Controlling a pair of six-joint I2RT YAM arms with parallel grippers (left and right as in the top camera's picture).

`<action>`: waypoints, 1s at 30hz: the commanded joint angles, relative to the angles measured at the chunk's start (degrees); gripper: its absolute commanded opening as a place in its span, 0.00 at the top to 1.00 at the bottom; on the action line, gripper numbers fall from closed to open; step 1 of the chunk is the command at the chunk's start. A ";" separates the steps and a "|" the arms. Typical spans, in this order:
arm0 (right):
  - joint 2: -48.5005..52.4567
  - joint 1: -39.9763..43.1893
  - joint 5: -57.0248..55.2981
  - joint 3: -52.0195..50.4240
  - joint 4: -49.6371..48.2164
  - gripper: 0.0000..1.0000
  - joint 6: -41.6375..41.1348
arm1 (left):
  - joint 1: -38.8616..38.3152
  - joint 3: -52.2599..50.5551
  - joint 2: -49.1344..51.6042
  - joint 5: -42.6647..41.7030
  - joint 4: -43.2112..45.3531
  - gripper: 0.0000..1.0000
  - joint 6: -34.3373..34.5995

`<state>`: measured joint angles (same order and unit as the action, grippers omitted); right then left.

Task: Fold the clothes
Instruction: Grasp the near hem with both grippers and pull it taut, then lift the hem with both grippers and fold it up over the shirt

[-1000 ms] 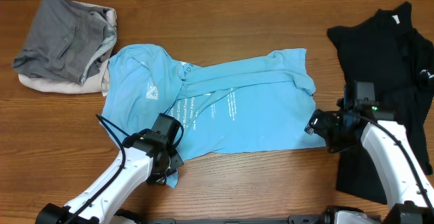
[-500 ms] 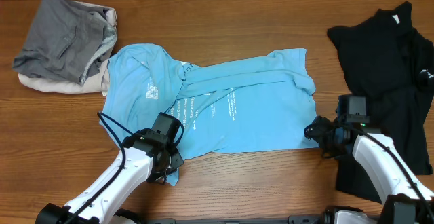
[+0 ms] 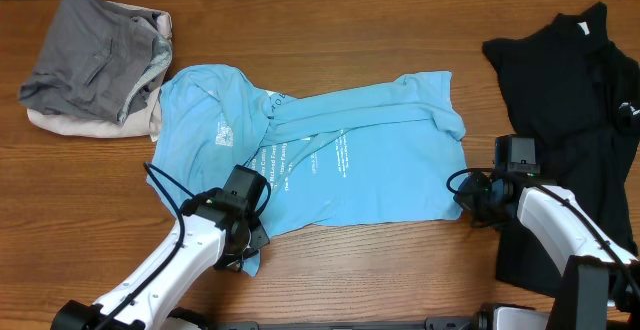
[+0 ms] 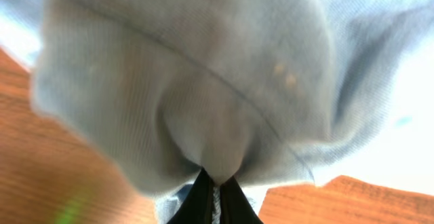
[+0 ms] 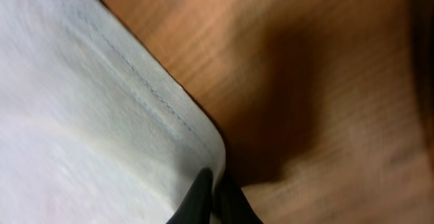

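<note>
The light blue T-shirt (image 3: pixel 350 165) of the clothes lies spread across the middle of the table, white lettering up. My left gripper (image 3: pixel 249 258) is shut on its near left corner. In the left wrist view the cloth (image 4: pixel 196 81) bunches up from between the black fingers of that gripper (image 4: pixel 215 198). My right gripper (image 3: pixel 463 202) is shut on the near right corner. The right wrist view shows the stitched hem (image 5: pixel 156 108) pinched between the dark tips of this gripper (image 5: pixel 215 195).
A grey garment (image 3: pixel 95 50) lies on a cream one (image 3: pixel 85 125) at the back left. A black garment (image 3: pixel 565 80) covers the right side, under my right arm. Wooden table (image 3: pixel 350 30) shows behind and in front of the shirt.
My right gripper moved down to the shirt's near right corner and closed on the hem. The left gripper kept its hold and place.
</note>
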<state>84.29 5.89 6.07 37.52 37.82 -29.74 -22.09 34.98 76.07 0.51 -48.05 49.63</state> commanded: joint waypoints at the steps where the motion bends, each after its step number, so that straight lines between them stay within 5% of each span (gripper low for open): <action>1: -0.28 -0.13 -0.04 1.99 5.84 0.96 -0.48 | 0.44 8.50 -0.87 4.61 -7.65 0.96 -2.69; 8: -5.20 -0.13 -0.50 11.08 24.44 0.96 5.01 | 0.44 28.37 -0.87 10.40 -24.96 0.96 -6.47; 14: -11.34 -0.13 1.68 12.72 28.20 0.96 5.99 | 0.42 32.33 -0.90 11.54 -30.05 0.96 -6.58; 30: -10.40 -0.13 5.03 13.14 3.54 0.96 7.72 | 6.19 32.30 6.69 22.01 -3.41 0.96 -12.61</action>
<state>72.79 5.87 10.26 48.86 44.86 -22.79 -18.90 66.17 79.44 19.77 -52.97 39.05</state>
